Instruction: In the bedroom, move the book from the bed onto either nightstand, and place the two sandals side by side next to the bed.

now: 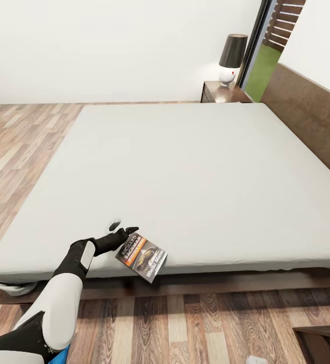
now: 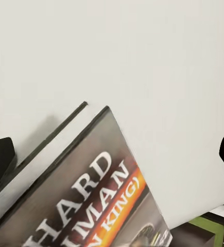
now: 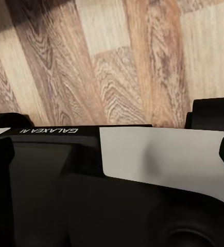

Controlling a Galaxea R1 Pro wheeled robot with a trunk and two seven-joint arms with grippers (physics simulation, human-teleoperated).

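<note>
The left gripper (image 1: 123, 231), jaws apart, sat beside the book (image 1: 141, 257) at the bed (image 1: 195, 167) edge; right gripper open and empty.

Right wrist camera is looking straight down at the wood plank floor (image 3: 117, 56), brown-grey boards with heavy swirling grain, one paler plank running through the middle and a darker one beside it. Below that, the robot's own body (image 3: 106, 190) crowds in: a dark, smooth shell with a white panel (image 3: 163, 154) set into it, and small white lettering reading "GALAXEA" (it shows upside down from here). A rounded black part (image 3: 210, 112) pokes up at one side against the boards. Dark tips of the right gripper's fingers (image 3: 0, 154) sit at either edge, well apart, nothing between them but the robot's shell.
</note>
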